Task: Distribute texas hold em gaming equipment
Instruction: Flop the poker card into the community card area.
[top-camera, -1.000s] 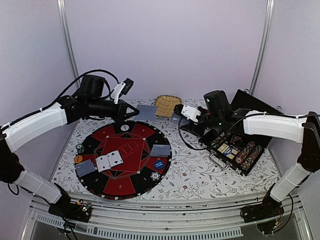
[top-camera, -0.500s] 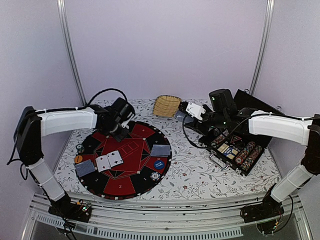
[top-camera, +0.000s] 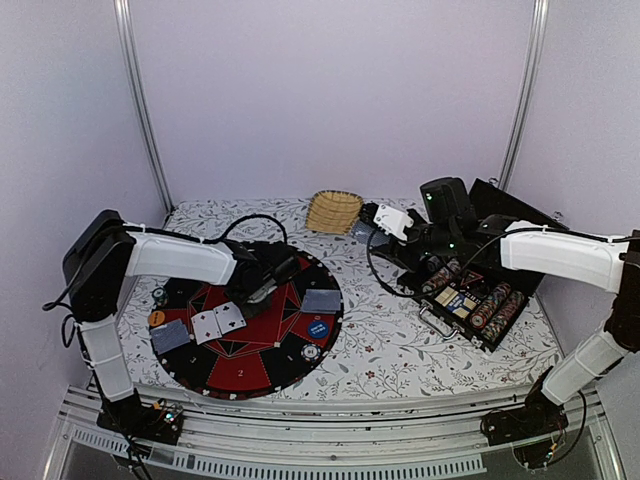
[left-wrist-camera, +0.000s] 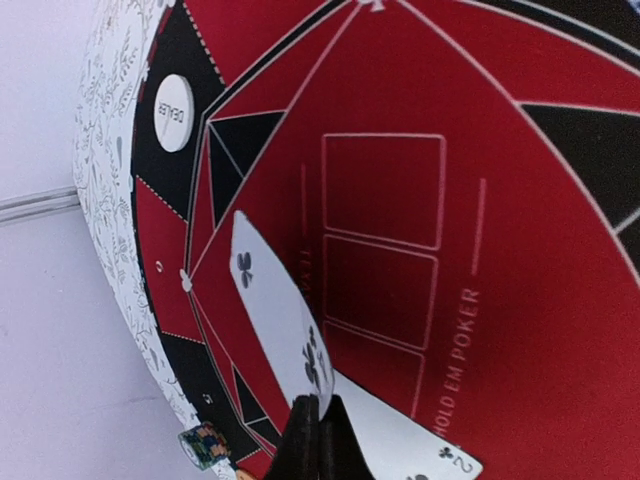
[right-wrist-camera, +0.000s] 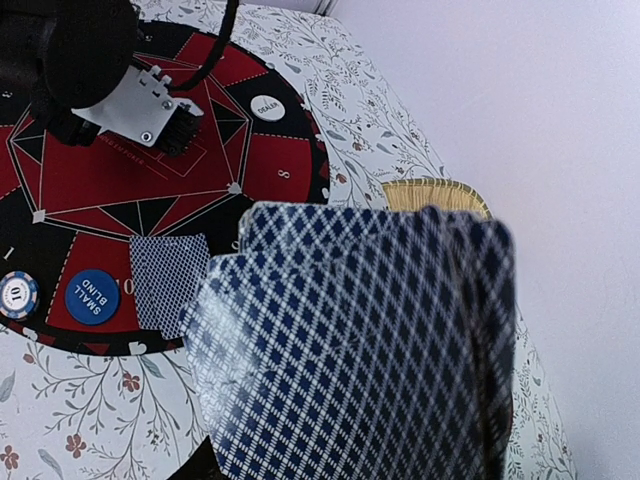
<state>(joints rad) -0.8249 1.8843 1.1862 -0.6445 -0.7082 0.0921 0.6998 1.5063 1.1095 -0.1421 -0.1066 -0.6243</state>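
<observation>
Left wrist view: left gripper (left-wrist-camera: 318, 415) clamped tight on a club card (left-wrist-camera: 275, 310), which slants over the red poker mat (left-wrist-camera: 540, 250). Whether the card touches the mat is unclear. A two of clubs (left-wrist-camera: 420, 445) lies face-up by the fingertips. Dealer button (left-wrist-camera: 172, 113) sits on the mat's black rim.

Right wrist view: fanned blue-backed cards (right-wrist-camera: 360, 340) pinched in the right gripper (top-camera: 372, 224), off the table near the straw basket (top-camera: 334, 210). Two face-down cards lie beside the small blind button (right-wrist-camera: 93, 296).
</observation>
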